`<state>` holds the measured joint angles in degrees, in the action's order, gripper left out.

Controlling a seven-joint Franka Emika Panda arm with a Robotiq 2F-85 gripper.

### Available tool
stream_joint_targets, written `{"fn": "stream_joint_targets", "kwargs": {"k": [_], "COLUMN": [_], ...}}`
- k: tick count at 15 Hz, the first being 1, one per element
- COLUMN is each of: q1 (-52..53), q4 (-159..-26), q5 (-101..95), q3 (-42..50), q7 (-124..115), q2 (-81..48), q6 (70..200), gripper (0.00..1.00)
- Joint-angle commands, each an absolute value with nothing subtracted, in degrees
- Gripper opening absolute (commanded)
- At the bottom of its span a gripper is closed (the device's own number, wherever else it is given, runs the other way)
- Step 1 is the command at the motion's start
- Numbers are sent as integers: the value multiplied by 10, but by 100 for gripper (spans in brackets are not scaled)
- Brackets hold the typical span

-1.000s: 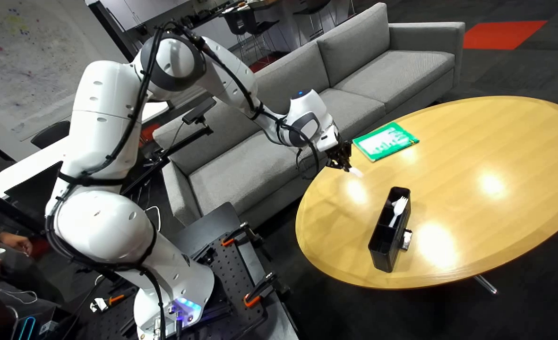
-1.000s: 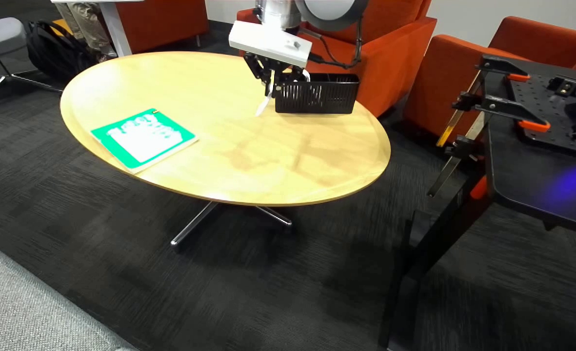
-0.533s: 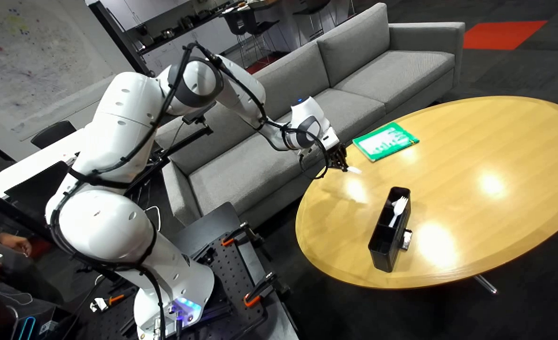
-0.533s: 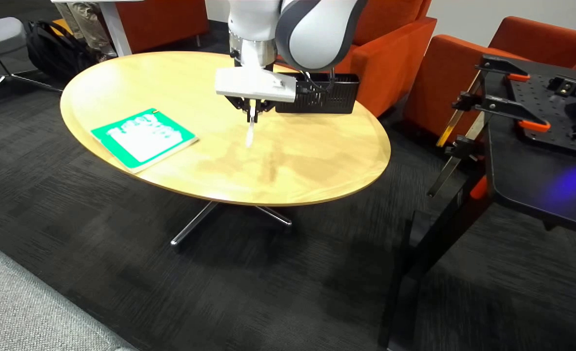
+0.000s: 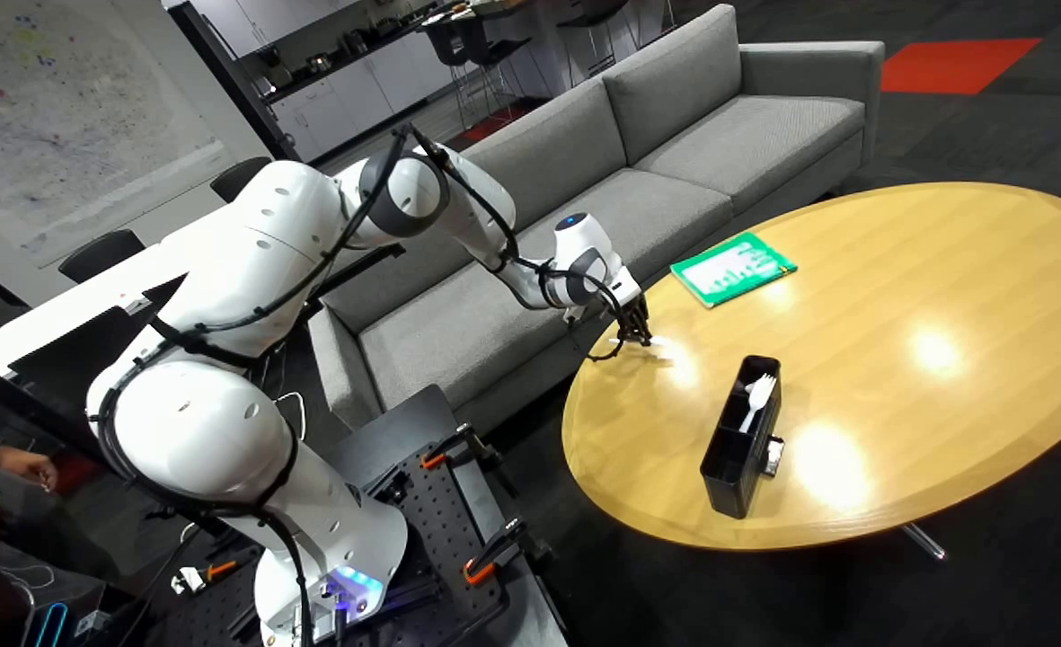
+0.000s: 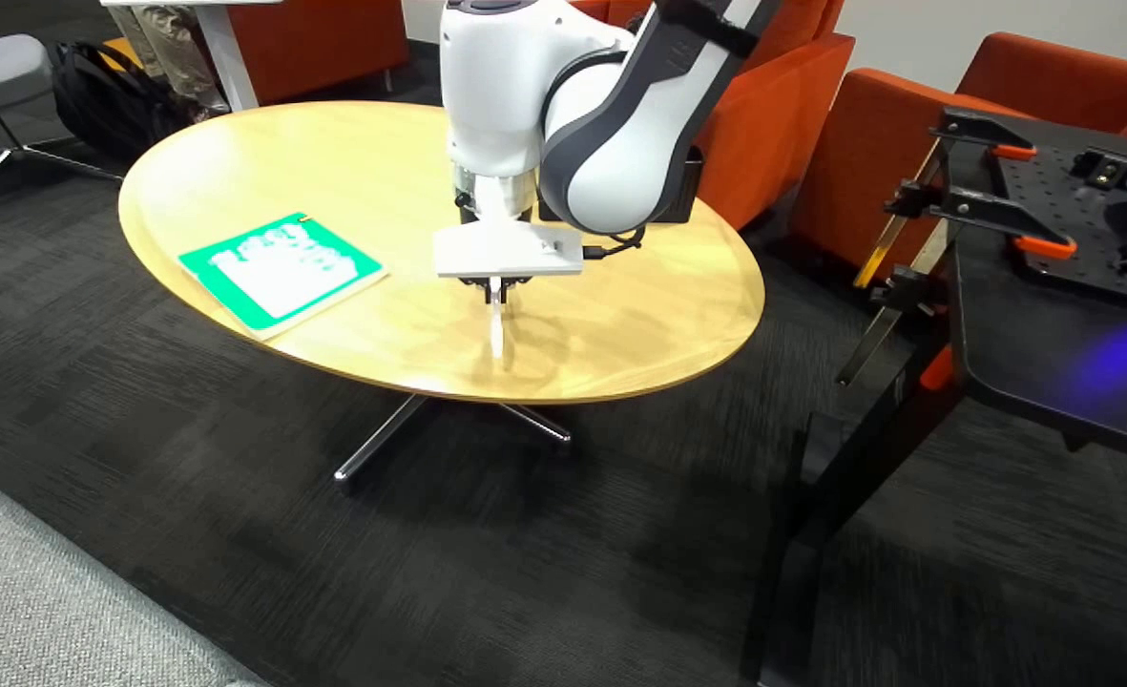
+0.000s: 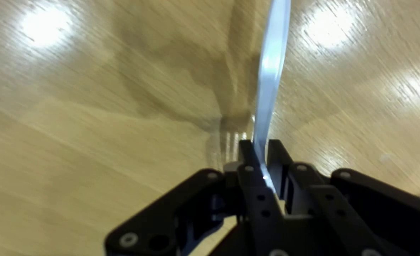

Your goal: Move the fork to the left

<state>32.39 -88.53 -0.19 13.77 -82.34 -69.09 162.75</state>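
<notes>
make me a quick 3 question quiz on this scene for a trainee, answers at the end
1. What do the jaws grip?
2. True or false: the book lies apart from the box.
3. Choose what shows in the wrist view: a) the book, b) the table, c) the box.

Key: 1. A white utensil. 2. True. 3. b.

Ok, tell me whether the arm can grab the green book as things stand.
No: the gripper is shut on a white utensil. The green book lies uncovered on the table, so an emptied gripper might well reach it.
</notes>
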Motion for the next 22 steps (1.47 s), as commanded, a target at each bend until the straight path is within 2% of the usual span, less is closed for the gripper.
{"fn": "stream_joint_targets", "kwargs": {"k": [1, 8, 19, 20, 22], "q1": [320, 302, 267, 283, 279], "q4": [-855, -1034, -1323, -1250, -1289], "q5": [-4, -3, 17, 15, 15], "q3": [139, 118, 84, 99, 96], "q7": [-814, -757, -656, -672, -667], "q2": [-705, -550, -295, -358, -324], "q6": [1611, 1676, 1734, 1714, 1719], "gripper": [46, 98, 100, 100, 100]}}
